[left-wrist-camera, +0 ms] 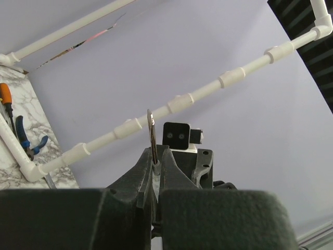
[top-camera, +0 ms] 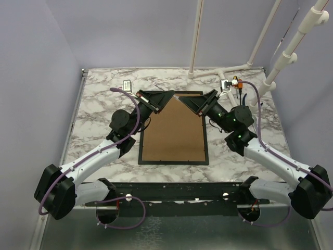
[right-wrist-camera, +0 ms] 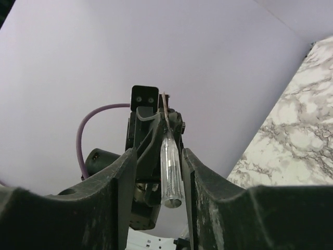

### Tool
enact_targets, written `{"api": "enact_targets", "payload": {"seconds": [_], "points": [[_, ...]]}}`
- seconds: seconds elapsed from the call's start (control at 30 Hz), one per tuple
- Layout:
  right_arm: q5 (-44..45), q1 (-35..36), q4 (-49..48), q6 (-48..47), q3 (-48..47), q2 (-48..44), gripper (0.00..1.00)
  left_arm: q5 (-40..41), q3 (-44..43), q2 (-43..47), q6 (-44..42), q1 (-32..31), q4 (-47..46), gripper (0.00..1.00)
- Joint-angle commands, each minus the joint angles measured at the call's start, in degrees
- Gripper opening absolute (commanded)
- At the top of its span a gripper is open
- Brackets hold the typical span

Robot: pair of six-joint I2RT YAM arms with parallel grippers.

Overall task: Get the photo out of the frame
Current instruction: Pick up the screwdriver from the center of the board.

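Frame [top-camera: 173, 138] lies back-up, long axis running away from the bases; photo hidden. Over its far edge, left gripper [left-wrist-camera: 154, 156] pinches a clear-handled screwdriver [left-wrist-camera: 151, 130]; right gripper [right-wrist-camera: 157, 156], opposite, stands spread around it.

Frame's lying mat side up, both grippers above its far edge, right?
Not quite. The frame lies brown back up, not mat side up, as the top view shows. The left gripper and right gripper meet above the middle of its far edge.
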State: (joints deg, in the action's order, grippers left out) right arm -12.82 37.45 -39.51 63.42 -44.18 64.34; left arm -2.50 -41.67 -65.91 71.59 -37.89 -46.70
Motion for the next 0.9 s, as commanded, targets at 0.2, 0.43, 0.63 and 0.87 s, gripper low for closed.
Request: {"api": "enact_targets", "payload": {"seconds": [0.2, 0.43, 0.63, 0.87], "points": [[0.3, 0.3, 2.1, 0.0, -2.8, 2.7, 0.41, -0.4, -1.6, 0.4, 0.6, -0.2, -0.8, 0.0], [0.3, 0.3, 2.9, 0.0, -2.6, 2.9, 0.31, -0.7, -1.7, 0.0, 0.6, -0.2, -0.8, 0.0], [-0.6, 0.3, 2.8, 0.2, -3.1, 3.6, 0.35, -1.3, -2.1, -0.7, 0.8, -0.2, -0.8, 0.0], [-1.6, 0.4, 2.4, 0.6, -3.3, 4.2, 0.27, -1.7, -2.2, -0.9, 1.2, -0.2, -0.8, 0.0]]}}
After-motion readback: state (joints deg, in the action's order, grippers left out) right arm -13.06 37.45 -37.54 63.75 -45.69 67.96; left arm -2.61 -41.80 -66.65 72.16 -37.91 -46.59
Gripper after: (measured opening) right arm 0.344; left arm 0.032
